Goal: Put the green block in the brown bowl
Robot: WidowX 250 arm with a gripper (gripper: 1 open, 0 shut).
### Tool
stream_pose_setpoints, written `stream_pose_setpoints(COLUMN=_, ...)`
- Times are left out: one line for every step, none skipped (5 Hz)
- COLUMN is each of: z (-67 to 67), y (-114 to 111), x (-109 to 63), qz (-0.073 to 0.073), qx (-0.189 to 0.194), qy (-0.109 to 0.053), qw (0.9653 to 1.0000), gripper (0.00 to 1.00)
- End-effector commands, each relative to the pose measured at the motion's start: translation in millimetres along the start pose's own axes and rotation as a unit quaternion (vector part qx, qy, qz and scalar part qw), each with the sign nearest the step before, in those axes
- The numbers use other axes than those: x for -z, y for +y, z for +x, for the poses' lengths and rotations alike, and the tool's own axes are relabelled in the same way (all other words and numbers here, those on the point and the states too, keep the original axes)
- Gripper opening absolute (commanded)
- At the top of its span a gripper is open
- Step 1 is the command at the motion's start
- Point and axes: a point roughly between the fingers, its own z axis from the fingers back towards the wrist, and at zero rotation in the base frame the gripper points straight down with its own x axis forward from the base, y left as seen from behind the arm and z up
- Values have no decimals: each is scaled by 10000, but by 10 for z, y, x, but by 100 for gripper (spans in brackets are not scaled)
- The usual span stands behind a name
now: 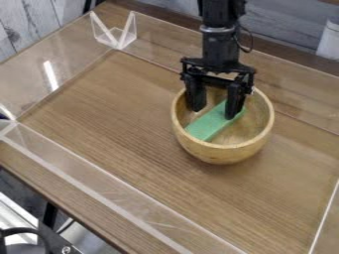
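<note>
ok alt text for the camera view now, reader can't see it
A green block lies inside a round brown bowl on a wooden table, with the open black gripper just above it. A clear plastic stand is farther back on the table.

the green block point(209, 124) is lying inside the brown bowl point(224, 151), which is sitting on the table point(119, 127). the clear plastic stand point(114, 31) is standing behind the bowl and off to the image's left, well apart from it.
</note>
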Motion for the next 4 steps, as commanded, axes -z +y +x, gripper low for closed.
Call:
stream_pose_setpoints(z=26, y=-33, x=-510, qz=-27, qx=136, qy=-730, qw=9972, gripper=100)
stream_pose_setpoints(z=-72, y=-35, x=-897, qz=-118, qx=209, qy=-1189, qw=9926, gripper=100)
stream_pose_setpoints(z=-177, y=52, x=-1182, qz=-130, qx=201, qy=-1406, qw=9898, gripper=100)
stream_pose_setpoints(z=-312, y=270, x=-1445, qz=-7, qx=76, qy=-1563, qw=9877, gripper=100)
